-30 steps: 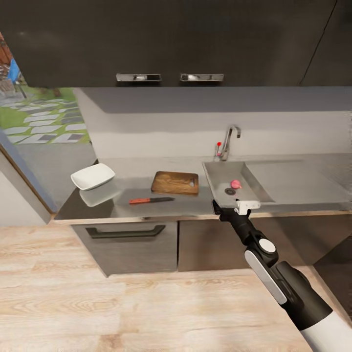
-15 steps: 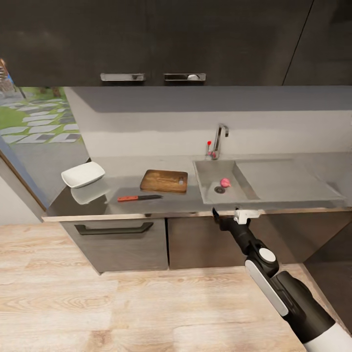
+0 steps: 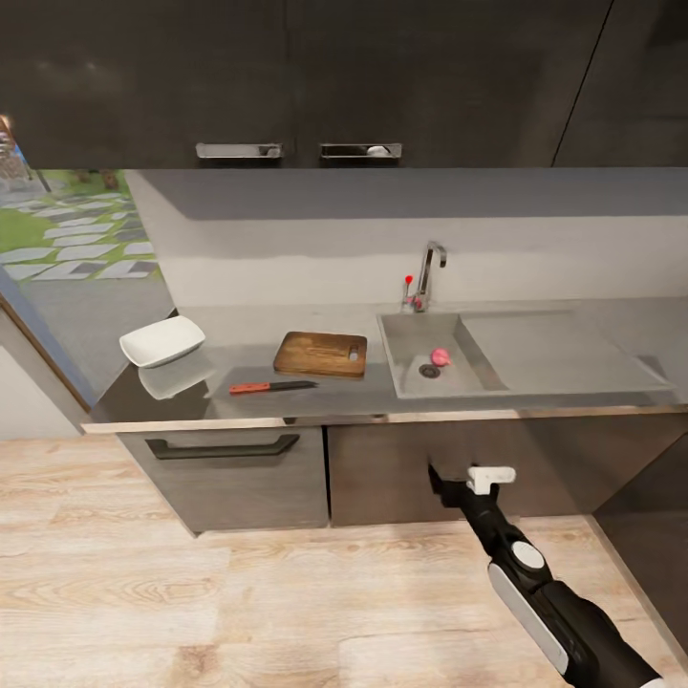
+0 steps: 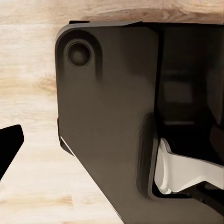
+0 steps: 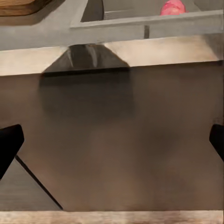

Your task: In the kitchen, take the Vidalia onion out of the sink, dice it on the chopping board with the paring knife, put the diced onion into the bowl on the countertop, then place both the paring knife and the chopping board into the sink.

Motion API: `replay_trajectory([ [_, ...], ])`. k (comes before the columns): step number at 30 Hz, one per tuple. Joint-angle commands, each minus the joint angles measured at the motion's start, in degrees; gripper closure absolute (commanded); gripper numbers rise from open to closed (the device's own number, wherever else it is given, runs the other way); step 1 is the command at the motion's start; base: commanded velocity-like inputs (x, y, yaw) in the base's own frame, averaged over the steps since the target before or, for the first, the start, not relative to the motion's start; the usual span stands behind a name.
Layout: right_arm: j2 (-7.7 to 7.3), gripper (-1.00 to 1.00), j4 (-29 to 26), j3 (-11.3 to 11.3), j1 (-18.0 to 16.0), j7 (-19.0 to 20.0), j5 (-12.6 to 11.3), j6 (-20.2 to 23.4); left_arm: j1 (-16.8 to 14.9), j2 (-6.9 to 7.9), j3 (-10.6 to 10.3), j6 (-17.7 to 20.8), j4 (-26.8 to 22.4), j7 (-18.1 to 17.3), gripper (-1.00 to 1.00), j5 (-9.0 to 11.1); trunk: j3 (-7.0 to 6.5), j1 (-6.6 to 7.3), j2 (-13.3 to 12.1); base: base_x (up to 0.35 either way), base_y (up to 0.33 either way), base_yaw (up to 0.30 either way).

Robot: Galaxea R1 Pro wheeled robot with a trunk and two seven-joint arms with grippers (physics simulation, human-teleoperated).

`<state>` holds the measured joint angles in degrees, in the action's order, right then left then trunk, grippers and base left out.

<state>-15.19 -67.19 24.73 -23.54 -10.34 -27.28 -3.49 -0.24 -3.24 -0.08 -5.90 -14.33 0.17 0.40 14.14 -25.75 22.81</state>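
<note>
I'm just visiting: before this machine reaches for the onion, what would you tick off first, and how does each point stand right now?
1. Vidalia onion lying in the sink beside the drain: ok.
2. Right end effector open and empty: ok.
3. Right end effector above the basin: not ok; it hangs below the counter edge, facing the cabinet front.
4. Chopping board bare for the onion: ok.
5. Paring knife on the countertop, in front of the board: ok.
6. Left end effector state: cannot tell.
</note>
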Motion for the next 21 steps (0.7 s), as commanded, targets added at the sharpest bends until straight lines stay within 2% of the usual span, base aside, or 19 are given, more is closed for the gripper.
replay_trajectory([
  [1,-0.18,-1.00,0.83,0.31,0.02,0.41,-0.58,-0.72,-0.02,-0.01,-0.01,-0.17,-0.02,0.03,-1.00,0.04,0.10,-0.03,0.11,0.000,0.000,0.000],
  [6,-0.50,-1.00,9.18,0.31,0.51,7.07,-0.58,-3.70,-0.02,-0.01,-0.01,-0.11,-0.58,0.15,-1.00,0.04,0.10,-0.03,0.11,0.000,0.000,0.000],
  [10,-0.34,-1.00,17.36,0.45,0.58,9.17,-0.58,-8.90,-0.02,-0.14,-0.01,0.13,-2.68,1.31,-1.00,0.04,0.10,-0.03,0.11,0.000,0.000,0.000],
  [11,-0.29,-1.00,19.39,0.74,0.62,9.37,-0.58,-10.14,-0.02,-0.24,-0.01,0.20,-3.30,2.04,-1.00,0.04,0.10,-0.03,0.11,0.000,0.000,0.000],
  [12,-0.09,-1.00,24.03,2.13,0.66,10.07,-0.58,-12.32,-0.02,-0.45,-0.01,0.29,-4.48,3.58,-1.00,0.07,0.10,-0.03,0.11,0.000,0.000,0.000],
  [15,0.36,-1.00,29.43,3.99,0.67,11.30,-0.61,-14.75,-0.02,-0.64,-0.05,0.38,-5.84,4.48,-1.00,0.10,0.10,-0.03,0.11,0.000,0.000,0.000],
  [19,3.24,-1.00,40.00,5.39,0.68,13.99,-0.60,-19.82,-0.02,-0.77,-0.09,0.45,-8.05,4.98,-1.00,0.12,0.10,-0.03,0.11,0.000,0.000,0.000],
  [20,5.29,-1.00,46.84,5.64,0.71,14.95,-0.58,-23.78,-0.02,-0.79,-0.09,0.45,-9.23,5.06,-1.00,0.13,0.10,-0.03,0.11,0.000,0.000,0.000],
  [21,6.01,-1.00,48.99,5.69,0.73,15.14,-0.58,-24.99,-0.02,-0.78,-0.09,0.45,-9.59,5.08,-1.00,0.13,0.10,-0.03,0.11,0.000,0.000,0.000],
])
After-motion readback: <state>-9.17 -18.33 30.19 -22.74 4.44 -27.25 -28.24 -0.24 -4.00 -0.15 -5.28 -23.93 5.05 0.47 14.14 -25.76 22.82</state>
